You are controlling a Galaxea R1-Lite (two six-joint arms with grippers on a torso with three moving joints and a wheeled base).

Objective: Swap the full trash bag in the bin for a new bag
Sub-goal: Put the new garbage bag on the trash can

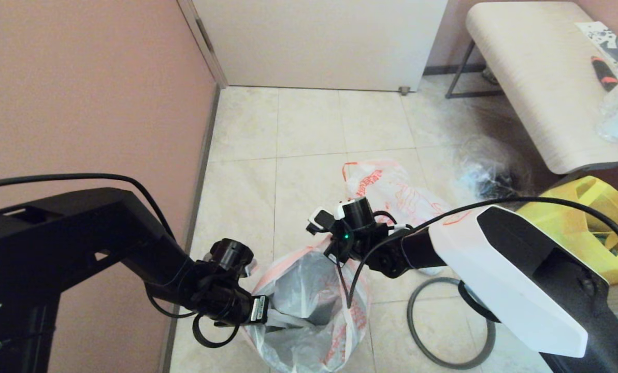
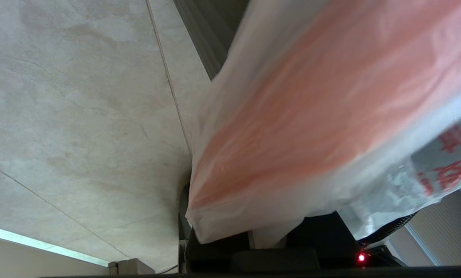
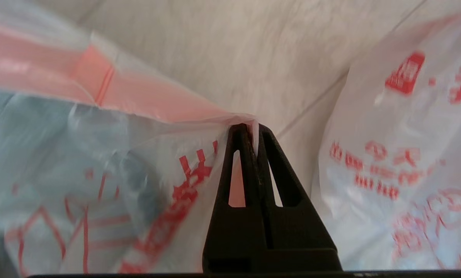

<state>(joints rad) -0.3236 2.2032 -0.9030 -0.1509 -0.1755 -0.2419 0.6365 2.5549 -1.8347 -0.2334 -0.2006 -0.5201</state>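
The new bag (image 1: 346, 327), thin white plastic with red lettering and orange-red handles, hangs open between my two grippers low in the head view. The bin (image 1: 319, 311) shows only as a dark shape through it. My right gripper (image 3: 253, 127) is shut on the bag's orange-red rim (image 1: 337, 254). My left gripper (image 1: 280, 318) holds the opposite rim; in the left wrist view the bag (image 2: 311, 116) drapes over its fingers. Another white bag (image 1: 391, 191), flat and empty-looking, lies on the floor behind, its red square logo (image 3: 404, 73) facing the right wrist view.
The bin's dark grey hoop (image 1: 411, 321) lies on the tiles to the right. A clear bag with dark contents (image 1: 485, 171) and a yellow tote (image 1: 588, 223) sit under a white bench (image 1: 536, 77). A pink wall (image 1: 81, 103) runs along the left.
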